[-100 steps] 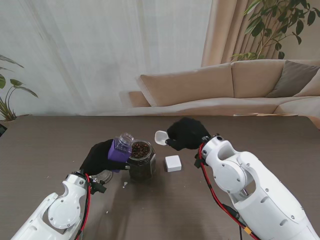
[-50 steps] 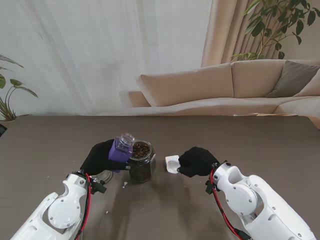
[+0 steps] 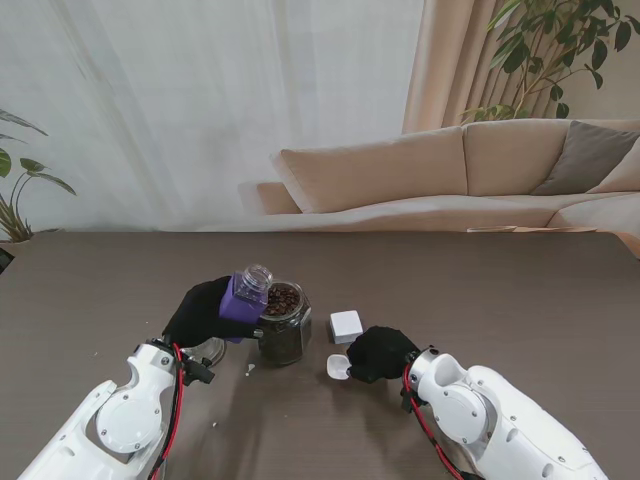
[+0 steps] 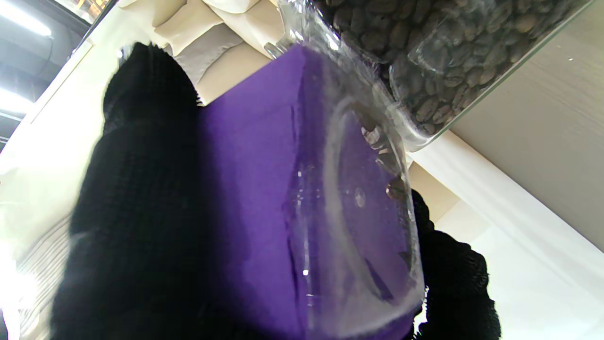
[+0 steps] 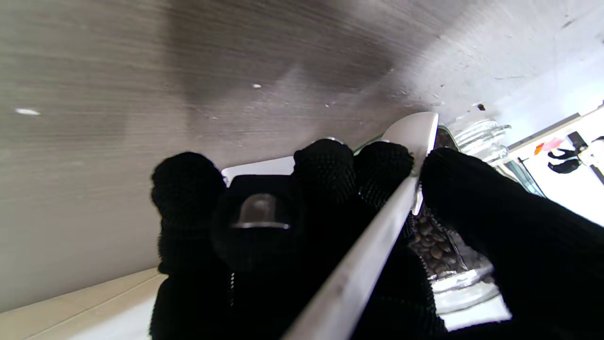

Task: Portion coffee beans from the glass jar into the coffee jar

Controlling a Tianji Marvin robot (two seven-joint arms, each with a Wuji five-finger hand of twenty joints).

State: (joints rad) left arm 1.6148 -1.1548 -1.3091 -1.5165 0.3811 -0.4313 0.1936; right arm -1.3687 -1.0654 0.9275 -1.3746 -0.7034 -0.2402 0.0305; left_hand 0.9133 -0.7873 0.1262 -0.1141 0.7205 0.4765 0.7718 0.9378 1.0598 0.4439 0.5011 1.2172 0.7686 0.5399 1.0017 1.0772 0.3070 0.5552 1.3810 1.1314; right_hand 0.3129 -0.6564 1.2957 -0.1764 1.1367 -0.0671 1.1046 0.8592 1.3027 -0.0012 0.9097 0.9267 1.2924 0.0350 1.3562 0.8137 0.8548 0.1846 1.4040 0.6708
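My left hand point(image 3: 200, 312) is shut on the purple-labelled coffee jar point(image 3: 243, 298), held tilted with its open mouth against the rim of the glass jar point(image 3: 282, 322), which stands full of coffee beans. The left wrist view shows the coffee jar point(image 4: 306, 198) in my black-gloved fingers point(image 4: 137, 226), a few beans inside it, and the glass jar point(image 4: 424, 61) beside it. My right hand point(image 3: 378, 352) is shut on a white spoon point(image 3: 338, 367), low by the table, right of the glass jar. In the right wrist view the spoon point(image 5: 377, 222) runs between my fingers point(image 5: 476, 208).
A small white box point(image 3: 346, 326) lies on the table just beyond my right hand. A clear glass lid point(image 3: 208, 351) rests by my left wrist. Small crumbs point(image 3: 250, 369) dot the brown table point(image 3: 520, 290). A sofa and curtains stand behind the table.
My right hand has dropped from above the glass jar and come back towards me with the spoon, now low over the table nearer than the white box. The left hand has held still.
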